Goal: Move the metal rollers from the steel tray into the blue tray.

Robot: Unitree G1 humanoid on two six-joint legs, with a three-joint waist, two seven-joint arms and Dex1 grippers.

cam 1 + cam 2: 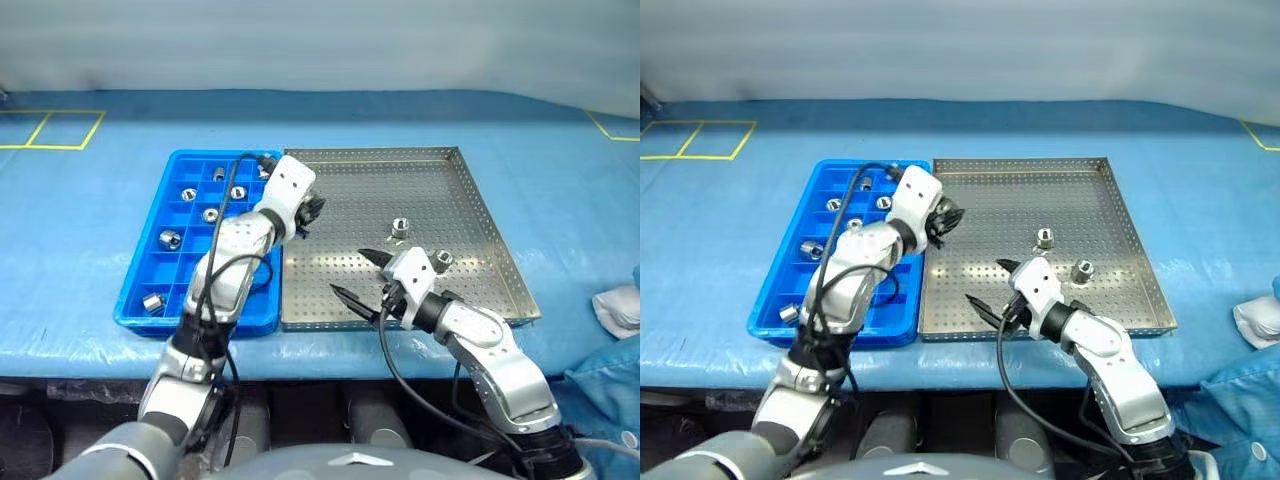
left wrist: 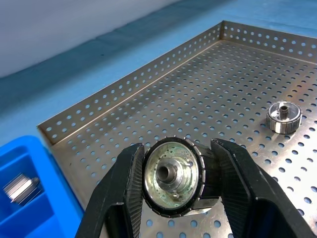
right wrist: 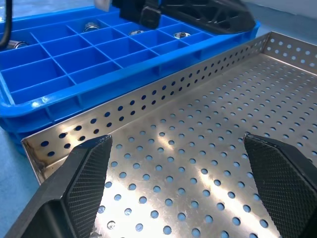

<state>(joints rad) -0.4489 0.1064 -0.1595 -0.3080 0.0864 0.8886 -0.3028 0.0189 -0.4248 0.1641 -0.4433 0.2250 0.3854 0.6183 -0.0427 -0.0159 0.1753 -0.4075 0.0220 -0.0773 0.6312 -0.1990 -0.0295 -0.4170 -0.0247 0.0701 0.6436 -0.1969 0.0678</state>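
left gripper (image 2: 173,191): clamped on one metal roller (image 2: 171,176), a finger on each side, hollow end toward the wrist camera. It sits above the left edge of the steel tray (image 1: 460,215), right beside the blue tray (image 1: 150,250).
right gripper (image 1: 362,275): fingers wide apart, nothing between them; low over the near left part of the steel tray, perforated floor visible in the gap.
rollers in steel tray: two loose ones on the floor, one near the centre (image 1: 399,228), one closer to the front right (image 1: 444,260). They lie apart from each other.
rollers in blue tray: at least six, each in its own compartment, e.g. (image 1: 188,194), (image 1: 170,239), (image 1: 153,303). The rest are clustered toward the far end.
trays: side by side on the blue table covering (image 1: 80,230), long edges touching or nearly so, blue one on the left.
extra: white cloth (image 1: 620,305) at the right edge of the table.
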